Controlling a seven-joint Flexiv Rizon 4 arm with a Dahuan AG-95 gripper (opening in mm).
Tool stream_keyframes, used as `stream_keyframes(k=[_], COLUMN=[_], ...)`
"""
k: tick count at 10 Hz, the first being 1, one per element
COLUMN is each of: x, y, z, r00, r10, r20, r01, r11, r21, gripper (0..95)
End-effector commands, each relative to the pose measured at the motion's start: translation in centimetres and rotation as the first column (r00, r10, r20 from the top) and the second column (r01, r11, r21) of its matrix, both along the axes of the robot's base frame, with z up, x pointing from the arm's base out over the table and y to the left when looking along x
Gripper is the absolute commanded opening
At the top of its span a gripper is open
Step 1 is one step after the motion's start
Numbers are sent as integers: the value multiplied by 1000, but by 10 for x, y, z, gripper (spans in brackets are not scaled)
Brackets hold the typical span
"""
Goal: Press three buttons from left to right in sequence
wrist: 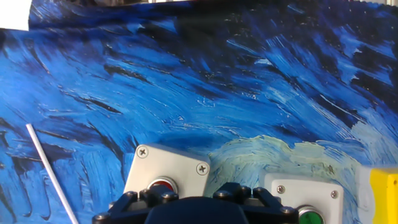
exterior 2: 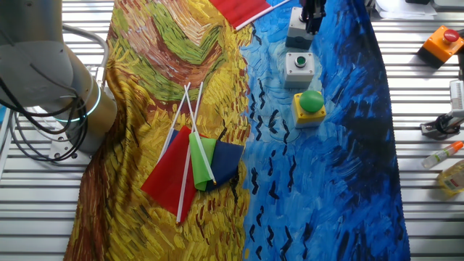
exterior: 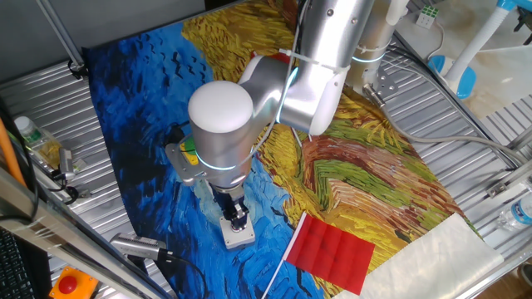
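Three button boxes stand in a row on the blue part of the cloth. The yellow box with the green dome [exterior 2: 310,104] is at one end, and the grey box with the small green button [exterior 2: 299,64] is in the middle. The grey box with the red button [wrist: 166,169] is at the other end, also seen in one fixed view [exterior: 240,235]. My gripper [exterior: 239,218] points straight down onto this last box. Its fingers are together as one narrow tip. In the hand view the fingertips are hidden, and the red button [wrist: 163,185] lies just ahead of the hand.
A red flag [exterior: 332,249] lies near the red-button box, and its white stick [wrist: 53,177] shows in the hand view. Several folded flags [exterior 2: 196,165] lie on the yellow part of the cloth. An orange box with a red button [exterior 2: 442,42] sits off the cloth on the metal table.
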State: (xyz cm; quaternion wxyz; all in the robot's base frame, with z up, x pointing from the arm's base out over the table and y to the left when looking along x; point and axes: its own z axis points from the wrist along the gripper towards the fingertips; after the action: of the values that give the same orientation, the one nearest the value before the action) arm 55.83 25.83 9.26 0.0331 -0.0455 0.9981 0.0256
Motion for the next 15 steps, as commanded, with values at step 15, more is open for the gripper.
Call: stream_keyframes(k=[15], x=[2], y=[7], z=[37], r00=[1000], r10=[3], r20=[-12], r01=[-3], r11=[1000], r21=[-23], gripper=[380])
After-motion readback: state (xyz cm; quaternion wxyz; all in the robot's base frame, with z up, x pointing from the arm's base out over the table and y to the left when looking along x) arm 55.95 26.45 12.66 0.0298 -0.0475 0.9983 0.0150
